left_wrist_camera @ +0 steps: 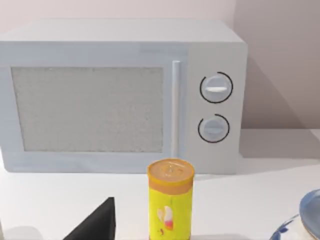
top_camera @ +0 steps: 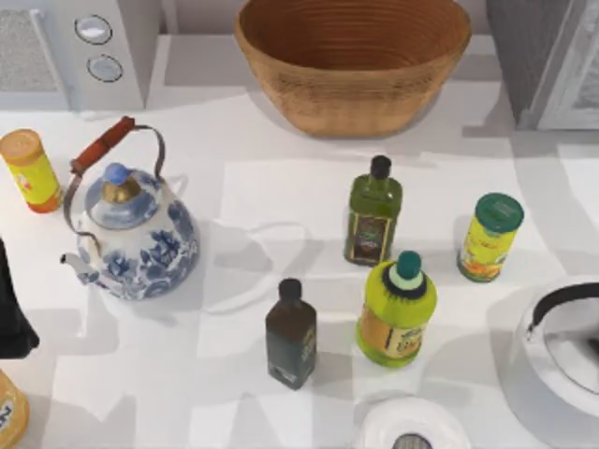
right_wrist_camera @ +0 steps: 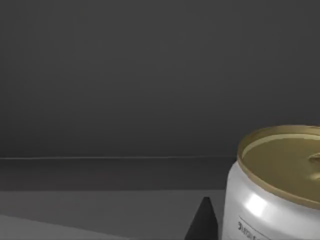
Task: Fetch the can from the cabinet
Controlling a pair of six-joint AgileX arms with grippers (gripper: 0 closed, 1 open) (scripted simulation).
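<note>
Left pincer (left_wrist_camera: pixel 95 222) sits low at the worktop's (top_camera: pixel 281 187) left edge, facing a yellow tube can (left_wrist_camera: pixel 170 200) just ahead with the microwave (left_wrist_camera: pixel 120 95) behind it; can't tell its state. Wicker basket (top_camera: pixel 352 65) looks empty. Right pincer (right_wrist_camera: pixel 202 222) is inside the dim grey cabinet (right_wrist_camera: pixel 150 75), silver can (right_wrist_camera: pixel 272 190) just beside its fingertip, state unclear.

Little of me is on show. My left arm (top_camera: pixel 14 313) is a matte black, angular block at the nine o'clock edge of the top view. My left wrist view catches one finger (left_wrist_camera: pixel 97 222) as a flat black wedge. My right wrist view shows a finger (right_wrist_camera: pixel 202 222) as a narrow, dark pointed tip.
</note>
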